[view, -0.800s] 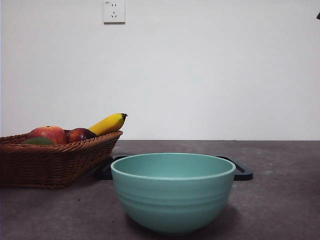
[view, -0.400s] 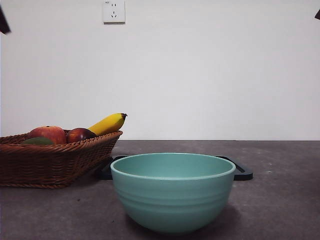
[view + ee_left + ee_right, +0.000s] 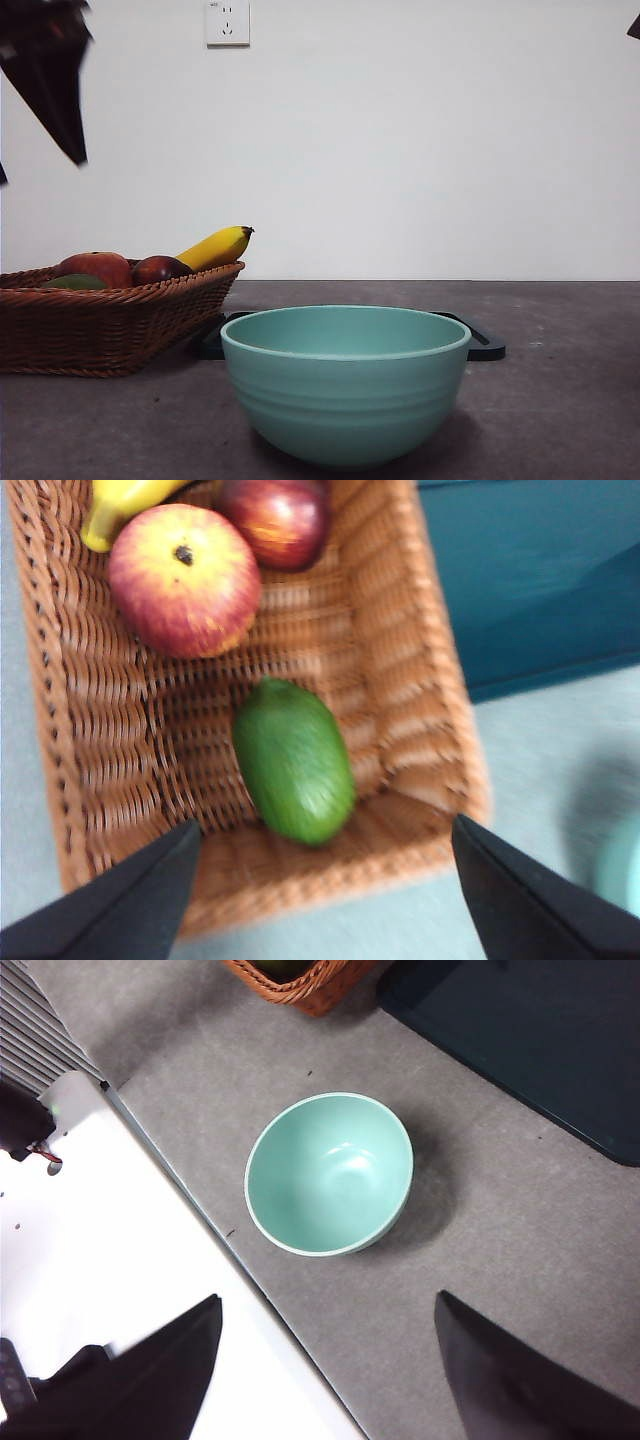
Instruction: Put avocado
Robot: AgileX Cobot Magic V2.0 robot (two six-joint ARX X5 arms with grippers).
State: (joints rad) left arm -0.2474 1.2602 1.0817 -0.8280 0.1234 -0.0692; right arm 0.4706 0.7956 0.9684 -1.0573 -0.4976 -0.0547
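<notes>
The avocado is a dull green oval fruit lying in the wicker basket; in the front view only its top shows over the basket rim. My left gripper is open and empty, above the basket with the avocado between its jaws' lines; in the front view it shows as a dark shape at the upper left. My right gripper is open and empty, high above the table to the right of the teal bowl, which stands front and centre in the front view.
The basket also holds a red apple, a dark red-brown fruit and a banana. A dark tray lies behind the bowl. A white platform borders the table.
The left arm has come down into the front view at the upper left; one second ago it was out of view. The fruit, basket and bowl have not moved.
</notes>
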